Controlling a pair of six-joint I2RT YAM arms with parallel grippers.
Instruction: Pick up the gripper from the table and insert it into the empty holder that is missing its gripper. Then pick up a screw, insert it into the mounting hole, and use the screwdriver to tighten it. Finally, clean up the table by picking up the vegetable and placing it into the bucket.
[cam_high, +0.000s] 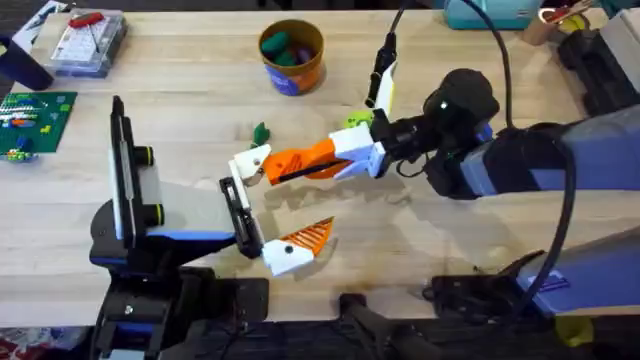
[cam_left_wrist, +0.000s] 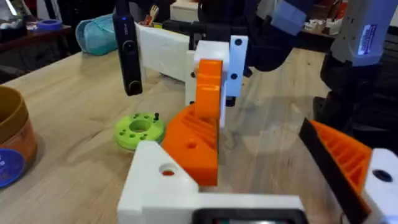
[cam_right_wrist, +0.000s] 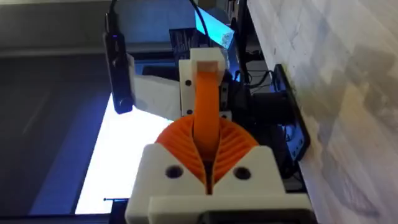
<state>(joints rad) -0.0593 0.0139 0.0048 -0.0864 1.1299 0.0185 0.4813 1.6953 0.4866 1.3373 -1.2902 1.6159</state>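
Your right pincer (cam_high: 300, 163) is pinching the gripper (cam_high: 252, 163), carried above the tabletop (cam_high: 450, 240) just beside the holder (cam_high: 238, 205); approach tilted and the white base jams against the bracket or twists out of your grip

We see our right arm (cam_high: 520, 160) built of glossy black joints and periwinkle-blue link covers, with a black cable looping over it across the table's far side. Its gripper (cam_high: 262, 165) has white blocky finger bases with round screw holes and orange ribbed pads (cam_right_wrist: 233, 144). Our left arm (cam_high: 150, 215) has a black base, grey and blue panels, and two black knobs ringed in yellow-green. Its gripper (cam_left_wrist: 273, 162) wears the same white bodies and orange ribbed pads.
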